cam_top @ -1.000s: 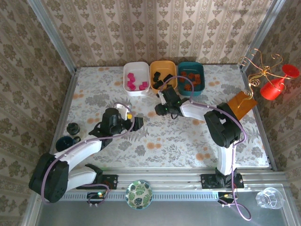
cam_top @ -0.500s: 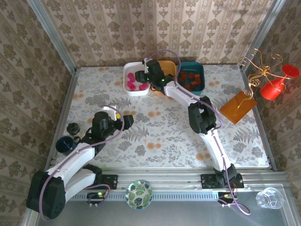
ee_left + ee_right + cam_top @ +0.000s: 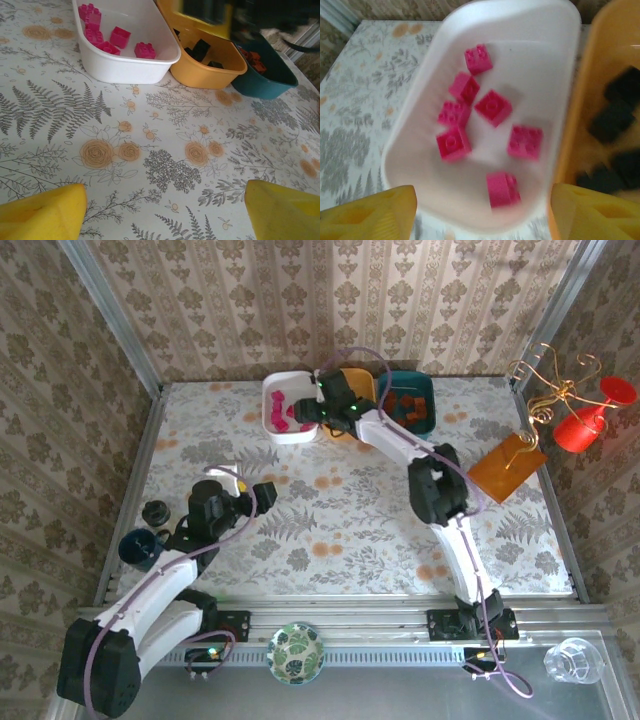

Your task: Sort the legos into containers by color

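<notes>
Three containers stand in a row at the table's far edge: a white tray [image 3: 290, 437], an orange-yellow tray [image 3: 362, 386] and a dark teal tray [image 3: 432, 416]. Several magenta legos [image 3: 494, 107] lie in the white tray [image 3: 420, 100]; one [image 3: 502, 189] is blurred, just below my right gripper [image 3: 482, 215], which hangs open above that tray [image 3: 305, 412]. Black legos [image 3: 620, 110] sit in the orange-yellow tray [image 3: 580, 125]. Orange-brown legos [image 3: 405, 408] fill the teal one. My left gripper [image 3: 165, 210] is open over bare tablecloth [image 3: 252, 490], its yellow fingers [image 3: 45, 215] wide apart.
A dark blue mug [image 3: 138, 545] and a small black piece [image 3: 155, 512] sit at the left edge beside the left arm. A flat orange card [image 3: 505, 465] lies at the right. A wire stand with red cups [image 3: 580, 410] stands past the right edge. A green bowl [image 3: 295, 652] rests on the front rail.
The right arm swung from the middle of the table up to the white tray and its jaws opened there. The left arm moved a little to the left.
</notes>
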Available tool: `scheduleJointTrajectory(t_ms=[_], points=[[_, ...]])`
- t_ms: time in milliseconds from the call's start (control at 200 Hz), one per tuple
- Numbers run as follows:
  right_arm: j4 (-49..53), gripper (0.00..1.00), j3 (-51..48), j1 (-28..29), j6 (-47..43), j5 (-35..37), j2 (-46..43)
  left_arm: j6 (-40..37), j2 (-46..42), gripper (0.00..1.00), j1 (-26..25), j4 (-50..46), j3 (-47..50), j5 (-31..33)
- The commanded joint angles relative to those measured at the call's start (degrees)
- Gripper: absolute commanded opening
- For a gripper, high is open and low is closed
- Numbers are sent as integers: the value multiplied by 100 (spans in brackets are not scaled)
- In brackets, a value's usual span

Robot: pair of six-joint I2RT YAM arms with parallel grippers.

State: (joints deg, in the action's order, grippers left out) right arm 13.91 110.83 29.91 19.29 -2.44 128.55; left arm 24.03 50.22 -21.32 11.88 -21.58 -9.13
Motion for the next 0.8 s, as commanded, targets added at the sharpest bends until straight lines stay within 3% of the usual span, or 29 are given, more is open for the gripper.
scheduleJointTrajectory(t_ms=[0,155,355,420,615,795], points=[[-580,75,-1631,-3,-541,332,-1720,-94,-171,84,90,-289,-19,161],[-600,82,-4115,-3,-1197,1870,-3829,-356,-568,88,177,-739,-100,820],[-659,95,-6201,-112,-1486,3463,-5902,-589,-1059,95,280,-1058,-70,1790],[-822,100,-6776,-234,-1385,3687,-6459,-696,-1110,97,343,-923,-67,2039],[-1332,100,-7987,-682,-1147,4094,-7804,-1302,-1019,100,590,-351,-144,2500],[-2606,100,-9042,-1388,-1399,3928,-8106,-2062,-496,100,963,629,207,2778]])
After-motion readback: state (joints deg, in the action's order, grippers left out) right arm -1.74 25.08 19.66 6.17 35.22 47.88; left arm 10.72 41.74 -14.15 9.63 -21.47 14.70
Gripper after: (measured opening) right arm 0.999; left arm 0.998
